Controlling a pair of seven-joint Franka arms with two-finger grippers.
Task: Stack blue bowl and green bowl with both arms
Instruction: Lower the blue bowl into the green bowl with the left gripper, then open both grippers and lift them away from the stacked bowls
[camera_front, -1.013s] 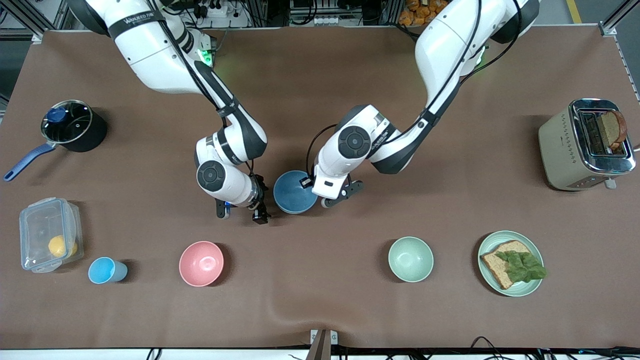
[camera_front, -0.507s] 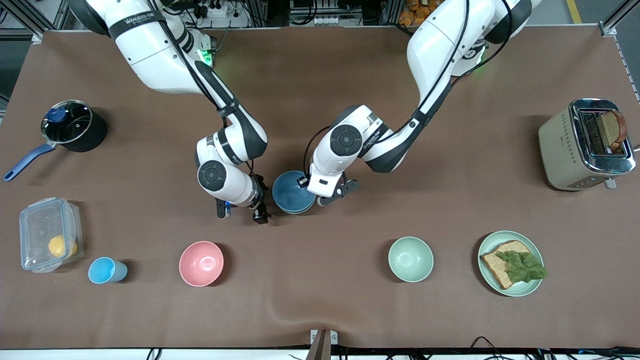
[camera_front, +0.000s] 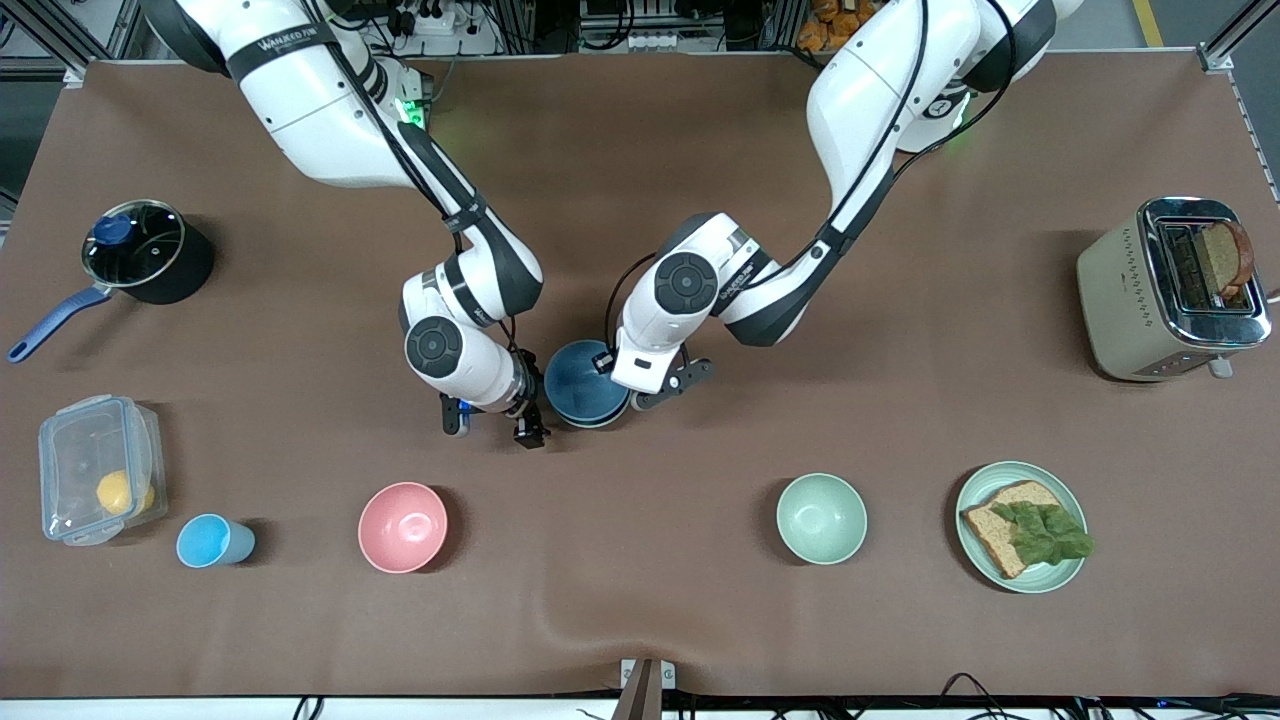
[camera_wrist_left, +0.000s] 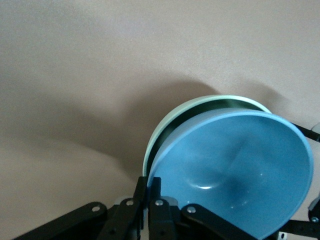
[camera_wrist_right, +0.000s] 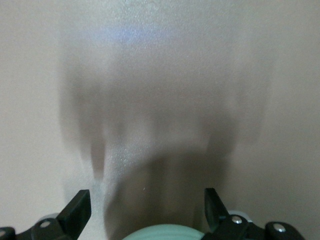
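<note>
The blue bowl (camera_front: 585, 388) is mid-table, tilted inside the green bowl (camera_wrist_left: 215, 100), whose sage rim shows round it in the left wrist view. My left gripper (camera_front: 630, 385) is shut on the blue bowl's rim (camera_wrist_left: 235, 165), on the side toward the left arm's end; its fingers (camera_wrist_left: 153, 185) pinch the edge. My right gripper (camera_front: 492, 425) is open and empty beside the bowls, toward the right arm's end. In the right wrist view its fingers (camera_wrist_right: 82, 200) stand wide apart, with a strip of green rim (camera_wrist_right: 162, 232) at the picture's edge between them.
A paler mint bowl (camera_front: 821, 518), a pink bowl (camera_front: 402, 527), a light-blue cup (camera_front: 210, 541) and a plate with bread (camera_front: 1022, 527) lie nearer the front camera. A lidded box (camera_front: 98, 468) and a pot (camera_front: 140, 250) are toward the right arm's end, a toaster (camera_front: 1170, 290) toward the left arm's.
My left gripper has shifted a little toward the right arm's end with the blue bowl. My right gripper has moved slightly toward the bowls.
</note>
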